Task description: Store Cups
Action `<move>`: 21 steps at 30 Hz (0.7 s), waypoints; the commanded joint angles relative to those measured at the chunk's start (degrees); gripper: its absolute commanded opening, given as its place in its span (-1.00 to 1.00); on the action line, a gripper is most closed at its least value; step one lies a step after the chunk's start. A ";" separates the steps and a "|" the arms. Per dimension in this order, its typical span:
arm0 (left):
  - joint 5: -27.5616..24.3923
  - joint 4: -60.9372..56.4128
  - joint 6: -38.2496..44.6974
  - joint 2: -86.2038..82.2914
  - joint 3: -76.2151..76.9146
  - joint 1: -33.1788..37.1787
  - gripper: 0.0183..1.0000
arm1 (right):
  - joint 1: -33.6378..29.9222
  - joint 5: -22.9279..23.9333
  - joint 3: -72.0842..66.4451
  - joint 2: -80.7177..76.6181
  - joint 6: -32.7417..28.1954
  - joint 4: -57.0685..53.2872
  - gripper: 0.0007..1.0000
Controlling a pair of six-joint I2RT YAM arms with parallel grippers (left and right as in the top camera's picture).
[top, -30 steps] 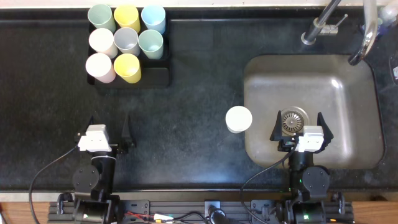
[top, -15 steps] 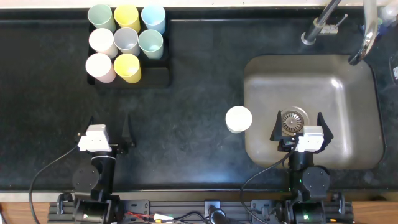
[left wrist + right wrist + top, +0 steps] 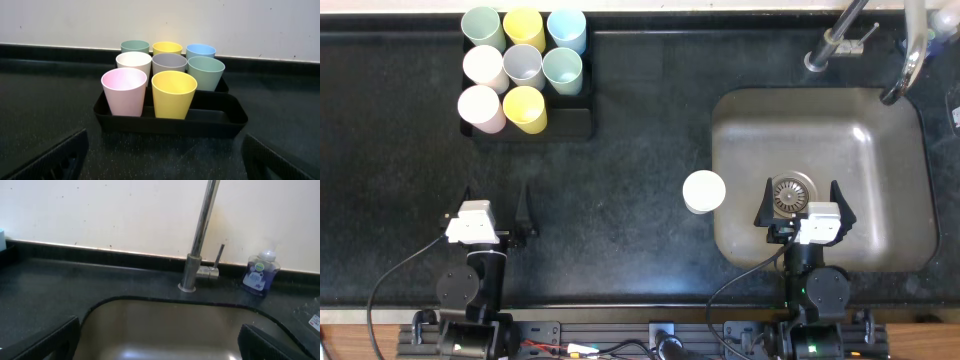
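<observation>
Hanging wide open and empty at the sink point(image 3: 880, 180): right gripper point(image 3: 801, 192), white cup point(image 3: 704, 191) near its left on the counter point(image 3: 620, 200). Left gripper point(image 3: 497, 197) likewise spread, empty.

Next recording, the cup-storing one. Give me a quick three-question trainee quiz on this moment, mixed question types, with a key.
1. How many cups stand in the black tray?
2. True or false: the white cup sits inside the sink.
3. Which slot in the tray is free? A: the centre. B: the corner nearest the arms, on the sink side. C: the far corner by the wall.

Key
1. Eight.
2. False: it stands on the counter, just beside the sink's rim.
3. B.
</observation>
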State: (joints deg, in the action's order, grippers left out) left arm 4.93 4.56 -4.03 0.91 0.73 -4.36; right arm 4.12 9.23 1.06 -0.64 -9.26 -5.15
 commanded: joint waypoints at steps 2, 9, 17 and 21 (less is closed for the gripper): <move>-0.17 -0.13 1.25 -0.76 -0.28 0.59 0.99 | -0.39 0.04 -0.24 0.44 -0.17 0.50 1.00; -0.17 -0.11 1.25 -0.76 -0.28 0.59 1.00 | -0.37 -0.79 15.34 -5.14 -0.13 -11.93 0.99; -0.17 -0.13 1.25 -0.76 -0.28 0.59 1.00 | 1.53 -1.75 57.31 -45.75 0.24 -46.23 1.00; -0.17 -0.13 1.25 -0.76 -0.28 0.59 1.00 | 6.03 -2.62 78.68 -66.53 0.26 -67.47 0.99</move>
State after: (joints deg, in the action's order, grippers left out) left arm 4.93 4.43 -4.01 0.62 0.60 -4.36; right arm 7.77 7.60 71.22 -58.02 -9.21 -67.75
